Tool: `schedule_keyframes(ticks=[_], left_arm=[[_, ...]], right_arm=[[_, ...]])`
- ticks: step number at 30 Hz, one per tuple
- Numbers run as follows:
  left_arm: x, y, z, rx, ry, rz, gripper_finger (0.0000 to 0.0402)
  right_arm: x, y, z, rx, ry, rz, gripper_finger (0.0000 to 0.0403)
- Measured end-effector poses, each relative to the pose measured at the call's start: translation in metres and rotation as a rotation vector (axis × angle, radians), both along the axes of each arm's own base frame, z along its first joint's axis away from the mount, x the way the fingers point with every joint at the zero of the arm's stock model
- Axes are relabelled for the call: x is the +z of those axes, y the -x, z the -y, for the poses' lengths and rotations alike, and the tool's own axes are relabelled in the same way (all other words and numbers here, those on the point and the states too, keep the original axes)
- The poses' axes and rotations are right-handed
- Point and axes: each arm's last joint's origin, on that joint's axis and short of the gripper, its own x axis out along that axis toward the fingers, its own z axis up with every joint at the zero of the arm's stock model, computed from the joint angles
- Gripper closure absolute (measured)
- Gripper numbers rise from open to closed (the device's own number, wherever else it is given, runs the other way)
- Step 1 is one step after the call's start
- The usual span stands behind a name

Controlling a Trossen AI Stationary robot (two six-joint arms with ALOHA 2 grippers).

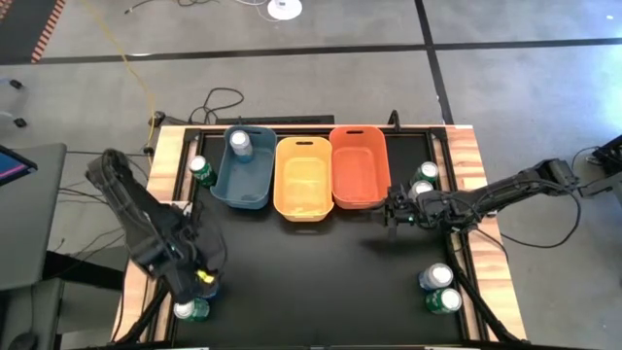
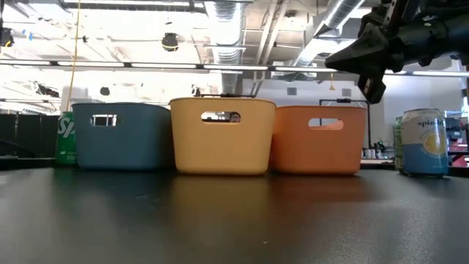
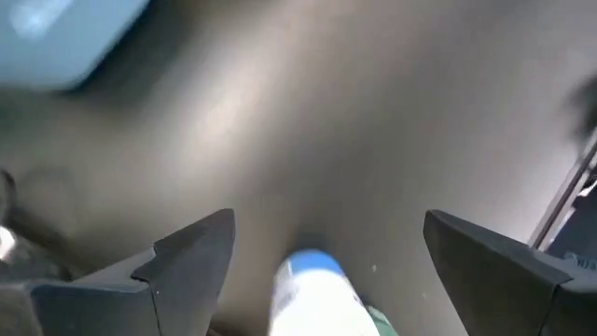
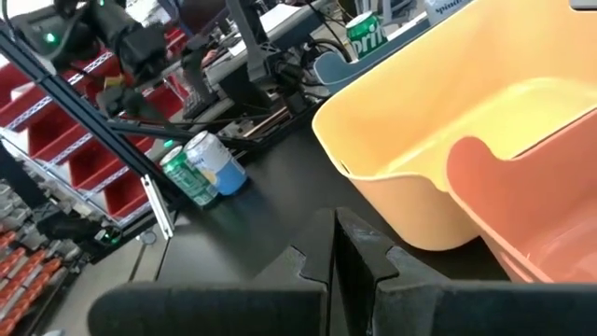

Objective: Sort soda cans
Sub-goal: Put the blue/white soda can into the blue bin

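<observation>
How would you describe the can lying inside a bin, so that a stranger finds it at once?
Find the three bins in a row at the table's far edge. In the blue bin, the leftmost, at its far end, is a blue-silver can. It is the only can inside any bin.

Lab/workshop space: exposed ceiling ducts [image 2: 223, 29] running across top of low view, red parts bins [image 4: 56, 140] sitting at left of right wrist view, concrete floor [image 1: 321, 87].

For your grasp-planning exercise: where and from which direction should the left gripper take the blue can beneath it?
Grip the blue can across its round side wall, coming straight down from above: it stands upright, and the left gripper's open fingers already straddle it.
</observation>
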Motion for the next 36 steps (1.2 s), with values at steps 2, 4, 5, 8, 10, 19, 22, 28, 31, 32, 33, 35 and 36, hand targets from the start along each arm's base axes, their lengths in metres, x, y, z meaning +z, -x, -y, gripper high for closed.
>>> schedule_keyframes(ticks=[2,4,5,8,10,19,22,28,31,32,33,35,36], left_arm=[[-0.005,0.002,0.008,0.029,0.002,-0.013,0.0059],[-0.009,0.004,0.014,0.056,0.012,-0.032,0.0059],[-0.011,0.005,0.017,0.069,0.022,-0.049,0.0059],[-0.017,0.009,0.027,0.104,0.060,-0.122,0.0059],[-0.020,0.013,0.032,0.121,0.083,-0.168,0.0059],[-0.022,0.023,0.039,0.161,0.112,-0.211,0.0058],[-0.025,0.023,0.040,0.174,0.073,-0.197,0.0058],[-0.041,0.017,0.049,0.155,-0.017,-0.217,0.0058],[-0.048,0.015,0.054,0.154,-0.035,-0.256,0.0058],[-0.050,0.015,0.055,0.155,-0.036,-0.272,0.0058],[-0.052,0.014,0.056,0.156,-0.040,-0.284,0.0058],[-0.056,0.013,0.059,0.157,-0.046,-0.303,0.0058],[-0.058,0.013,0.060,0.158,-0.046,-0.318,0.0058]], right_arm=[[0.000,0.000,0.000,-0.001,0.001,-0.001,0.0369],[0.000,0.000,0.000,-0.005,0.002,-0.001,0.0369],[0.000,0.000,0.000,-0.007,0.002,0.000,0.0369],[0.000,0.000,0.000,-0.009,0.002,0.000,0.0369],[0.000,0.000,0.000,-0.009,0.002,0.002,0.0369],[0.003,0.000,0.000,-0.010,-0.003,0.031,0.0369],[0.003,0.000,0.000,-0.010,-0.003,0.031,0.0369],[0.003,0.000,0.000,-0.010,-0.002,0.029,0.0369],[0.003,0.000,0.000,-0.010,-0.002,0.029,0.0369],[0.003,0.000,0.000,-0.010,-0.002,0.029,0.0369],[0.003,0.000,0.000,-0.010,-0.002,0.029,0.0369],[0.003,0.000,0.000,-0.010,-0.002,0.029,0.0369],[0.003,0.000,0.000,-0.010,-0.002,0.029,0.0369]])
